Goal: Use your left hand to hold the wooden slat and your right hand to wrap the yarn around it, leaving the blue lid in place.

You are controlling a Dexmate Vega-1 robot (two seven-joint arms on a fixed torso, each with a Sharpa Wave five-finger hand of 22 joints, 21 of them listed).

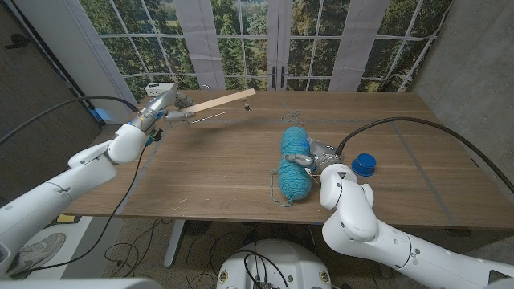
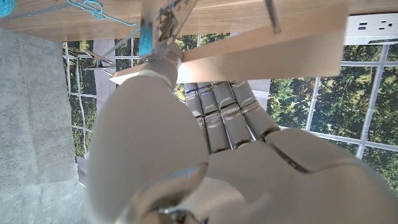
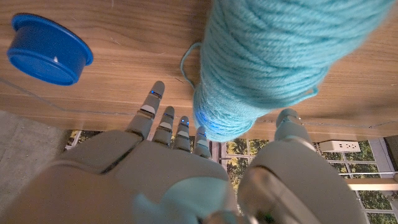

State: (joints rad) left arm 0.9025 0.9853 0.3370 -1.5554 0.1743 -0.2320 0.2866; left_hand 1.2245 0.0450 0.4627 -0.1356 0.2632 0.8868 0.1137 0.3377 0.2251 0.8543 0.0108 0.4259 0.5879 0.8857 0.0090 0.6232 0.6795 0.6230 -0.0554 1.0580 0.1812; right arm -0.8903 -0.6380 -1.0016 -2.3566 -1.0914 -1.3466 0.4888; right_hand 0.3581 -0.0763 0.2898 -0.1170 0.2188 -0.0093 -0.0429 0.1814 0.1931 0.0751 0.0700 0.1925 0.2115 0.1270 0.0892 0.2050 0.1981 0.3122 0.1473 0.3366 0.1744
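Head view: left hand (image 1: 161, 111) grips slat (image 1: 215, 102); right hand (image 1: 315, 157) is open by yarn (image 1: 294, 164), lid (image 1: 364, 165) beside.

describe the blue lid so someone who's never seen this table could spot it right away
Start at the wooden table and go to its right half, past the teal yarn skein. Just right of the right hand lies the blue lid: small, round, darker blue than the yarn.

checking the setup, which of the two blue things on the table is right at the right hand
The teal yarn skein: the right hand is at its side, fingers open by it in the wrist view. The blue lid sits apart, untouched.
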